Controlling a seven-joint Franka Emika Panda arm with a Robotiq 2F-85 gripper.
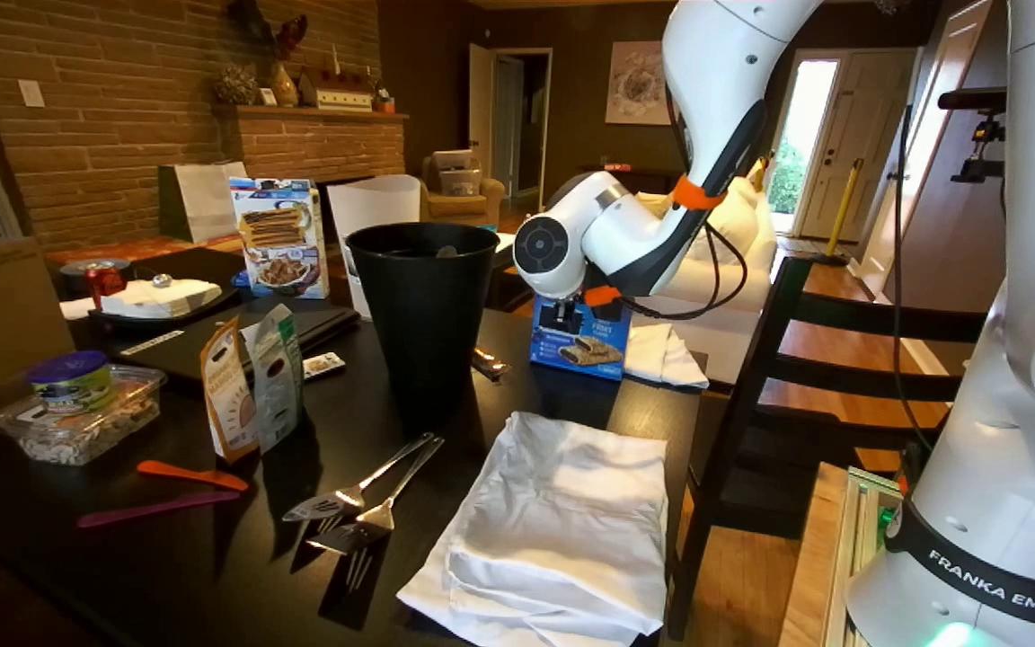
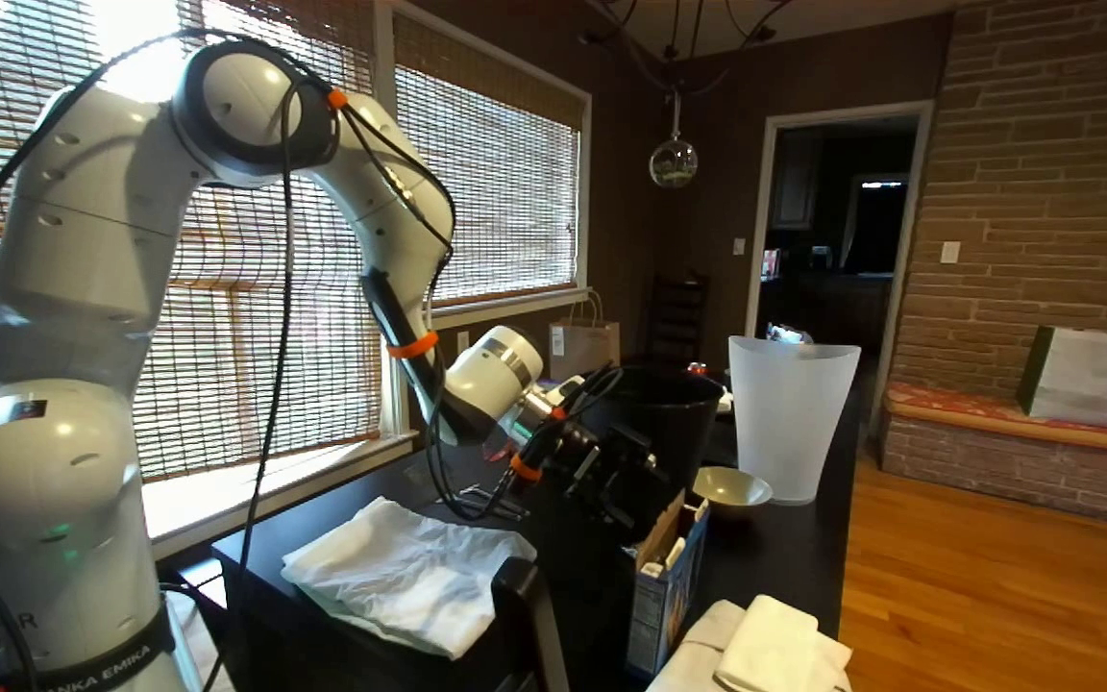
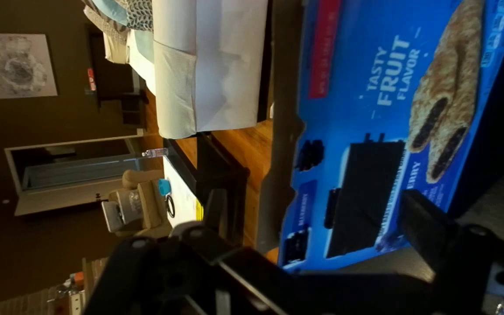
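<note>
My gripper (image 3: 315, 214) stands wide open in the wrist view, its dark fingers (image 3: 427, 227) far apart with nothing held between them. Behind that gap is a blue fruit-bar box (image 3: 365, 109), its front facing the camera. In an exterior view the gripper (image 1: 561, 314) overlaps the upper left of the box (image 1: 585, 346); whether they touch cannot be told. The box (image 2: 674, 586) is upright with its top open, and the gripper (image 2: 630, 490) hangs just beside and above it. A shiny wrapped bar (image 1: 489, 364) lies on the table between the box and a tall black bin (image 1: 423, 314).
A white bin (image 2: 794, 423) and a bowl (image 2: 731, 485) stand past the black bin. Folded white cloth (image 1: 571, 539) covers the near table. Metal servers (image 1: 374, 503), two pouches (image 1: 275, 377) and a cereal box (image 1: 279, 238) are further left. A dark chair (image 1: 769, 404) flanks the edge.
</note>
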